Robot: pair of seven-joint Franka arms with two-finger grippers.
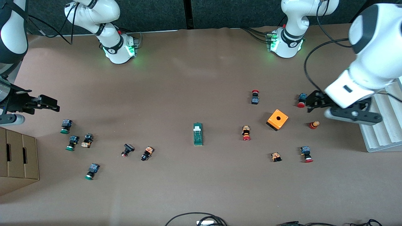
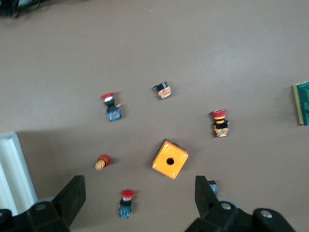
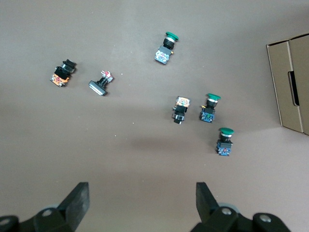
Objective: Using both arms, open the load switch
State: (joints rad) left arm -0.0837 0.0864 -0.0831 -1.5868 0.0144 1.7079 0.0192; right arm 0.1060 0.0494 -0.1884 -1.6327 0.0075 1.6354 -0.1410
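The load switch [image 1: 198, 134], a narrow dark green block with a white tab at the end toward the robots' bases, lies flat at the middle of the table. The left wrist view catches only its edge [image 2: 301, 104]. My left gripper [image 1: 309, 102] [image 2: 139, 193] hangs open above a red-capped push button [image 2: 125, 203] at the left arm's end of the table, holding nothing. My right gripper [image 1: 51, 104] [image 3: 140, 193] hangs open and empty over bare table at the right arm's end. Both grippers are well apart from the load switch.
An orange cube with a hole [image 1: 277, 119] and several red-capped push buttons [image 1: 246, 133] lie toward the left arm's end, beside a white ribbed tray [image 1: 383, 125]. Green-capped buttons [image 1: 66, 126] and a cardboard box [image 1: 19, 160] are toward the right arm's end. Cables [image 1: 201, 219] lie at the front edge.
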